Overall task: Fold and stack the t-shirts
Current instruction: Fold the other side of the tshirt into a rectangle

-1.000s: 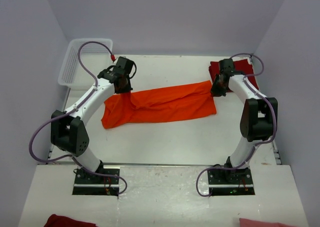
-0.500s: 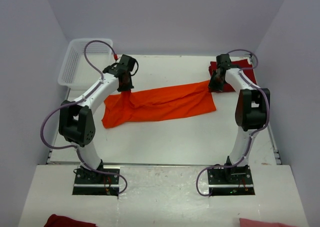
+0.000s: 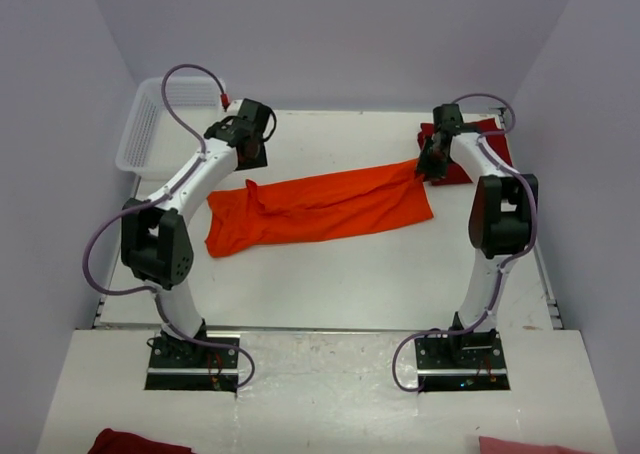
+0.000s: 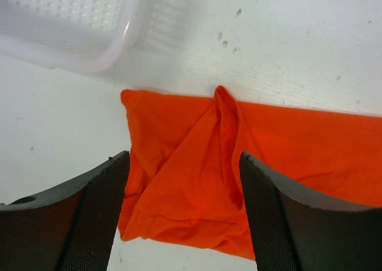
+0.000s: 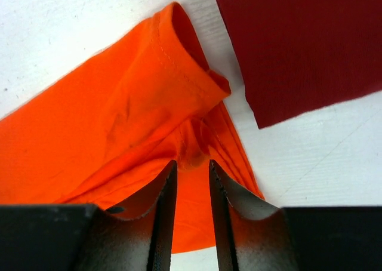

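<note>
Find the orange t-shirt (image 3: 320, 206) stretched across the bench (image 3: 330, 274), just beside the dark red t-shirt (image 5: 298, 44). Move the wide-open left gripper (image 4: 182, 157) level toward the far edge. Widen the narrow right gripper (image 5: 192, 163) off the bunched corner. Smooth bumps before folding.

Across the middle of the table (image 3: 330, 284), left to right: the spread t-shirt (image 3: 320, 206). Just beside its right end, towards the far right corner: the folded t-shirt (image 5: 304, 44). At the far left corner, behind the spread t-shirt's left end: the basket (image 3: 140, 134). Above that left end: the left gripper (image 4: 184, 157). Down at the right end: the right gripper (image 5: 192, 163). In front of the arm bases, at the near edge: the near-left cloth (image 3: 135, 441) and the near-right cloth (image 3: 525, 444).
</note>
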